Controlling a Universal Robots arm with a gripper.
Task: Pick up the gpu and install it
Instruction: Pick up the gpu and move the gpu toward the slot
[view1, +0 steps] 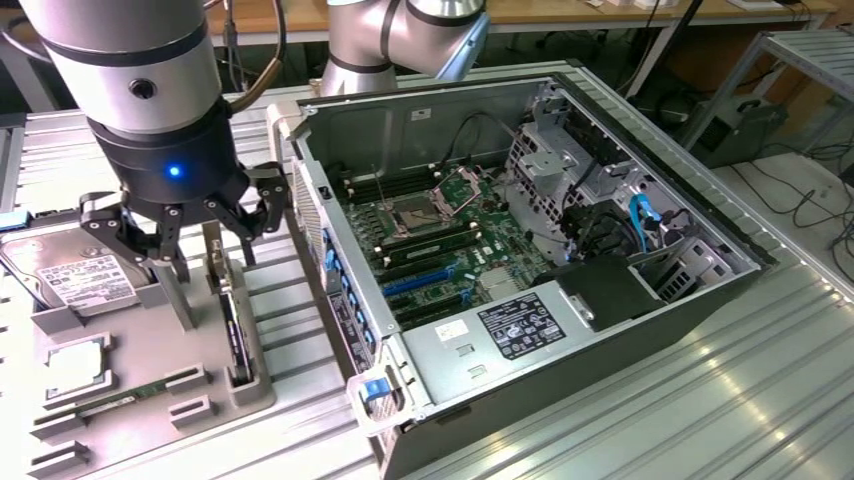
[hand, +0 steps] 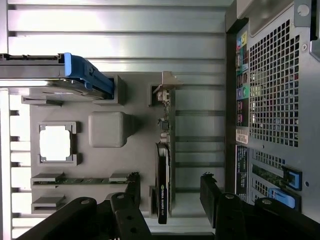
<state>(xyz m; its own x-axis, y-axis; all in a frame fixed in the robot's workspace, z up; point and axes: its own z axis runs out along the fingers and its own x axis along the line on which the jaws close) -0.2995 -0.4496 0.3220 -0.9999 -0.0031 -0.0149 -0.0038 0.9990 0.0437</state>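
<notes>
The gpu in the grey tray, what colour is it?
Black gpu with a silvery bracket; clearest in the wrist view.

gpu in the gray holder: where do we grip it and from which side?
I'd take the gpu by its long top edge, coming straight down, one finger on each flat face. It stands on edge in a slot of the gray holder, so only the upper faces are free. Keep off the bracket end. The open gripper hangs above it.

Hard drive (view1: 67, 275) partly beyond the exterior view's left edge; gpu (hand: 162, 195) label text illegibly small
</notes>
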